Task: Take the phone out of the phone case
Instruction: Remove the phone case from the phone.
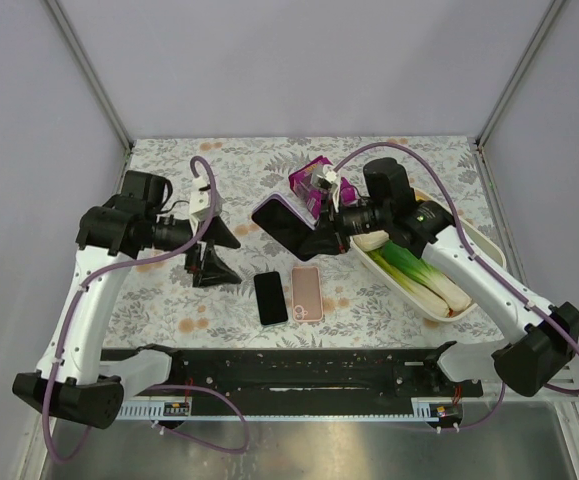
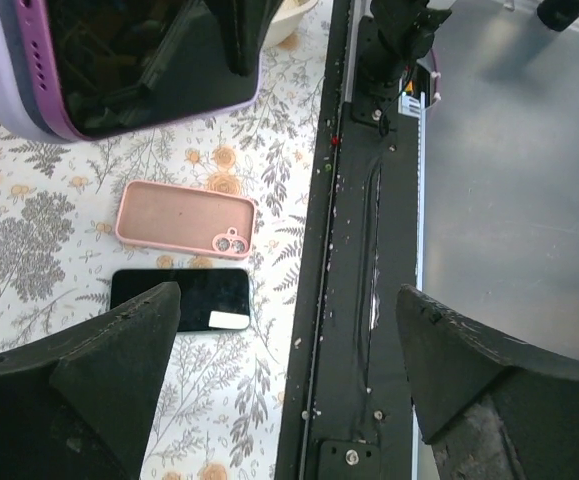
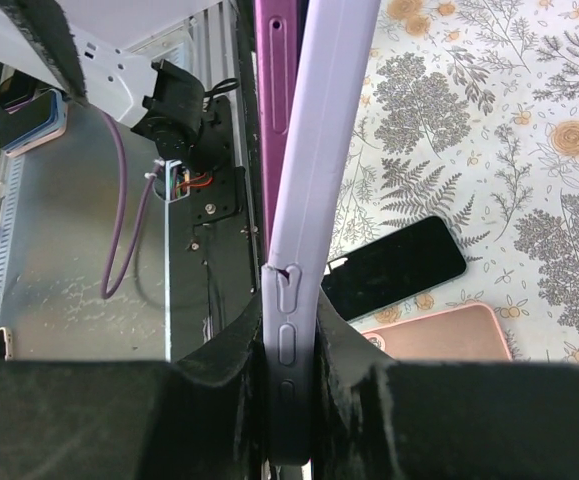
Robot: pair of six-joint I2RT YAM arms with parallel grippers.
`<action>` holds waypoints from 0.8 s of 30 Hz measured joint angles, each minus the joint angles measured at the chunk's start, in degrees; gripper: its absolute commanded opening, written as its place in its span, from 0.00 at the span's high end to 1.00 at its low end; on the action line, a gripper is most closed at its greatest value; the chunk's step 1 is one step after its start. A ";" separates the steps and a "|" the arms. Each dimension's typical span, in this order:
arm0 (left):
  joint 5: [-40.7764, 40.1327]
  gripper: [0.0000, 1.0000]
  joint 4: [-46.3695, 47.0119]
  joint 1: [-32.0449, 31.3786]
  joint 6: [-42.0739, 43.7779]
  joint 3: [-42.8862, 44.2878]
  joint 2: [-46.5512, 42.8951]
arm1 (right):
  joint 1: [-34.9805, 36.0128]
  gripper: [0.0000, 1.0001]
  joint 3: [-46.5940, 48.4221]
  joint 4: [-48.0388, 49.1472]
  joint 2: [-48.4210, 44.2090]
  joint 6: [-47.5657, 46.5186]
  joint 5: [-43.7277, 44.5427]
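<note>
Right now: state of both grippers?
Left gripper: open, nothing between the fingers.
Right gripper: shut on the cased phone.

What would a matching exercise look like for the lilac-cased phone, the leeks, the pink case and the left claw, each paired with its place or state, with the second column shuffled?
Column one:
A. lilac-cased phone
B. leeks
C. pink case
D. left claw

Column two:
1. in the white tray
2. open, holding nothing
3. clamped in the right claw
4. flat on the table beside the black phone

Pairs: A-3, B-1, C-4, D-2
</note>
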 measured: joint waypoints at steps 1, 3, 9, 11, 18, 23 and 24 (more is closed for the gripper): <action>-0.20 0.08 -1.25 0.39 0.83 0.13 -0.55 | 0.00 1.00 -0.07 0.13 0.00 0.02 0.37; -0.44 0.09 -2.47 0.79 0.33 0.22 -1.75 | 0.11 1.00 -0.20 0.22 0.00 0.02 1.01; -0.96 0.09 4.74 0.87 -9.51 0.22 -7.76 | 0.11 1.00 -0.31 0.26 0.57 0.00 1.38; -1.07 0.09 8.26 0.87 -11.96 0.57 -9.03 | 0.13 1.00 -0.35 0.26 0.66 -0.02 1.40; -0.20 0.11 24.00 0.87 -25.73 4.66 -4.81 | 0.61 1.00 -0.39 0.31 0.66 -0.17 0.96; 0.13 0.11 35.12 0.87 -39.15 2.93 -0.61 | 0.98 1.00 -0.39 0.31 0.66 -0.02 -0.72; 0.17 0.11 36.39 0.87 -41.05 2.29 -0.28 | 1.03 1.00 -0.39 0.35 0.66 0.07 -1.14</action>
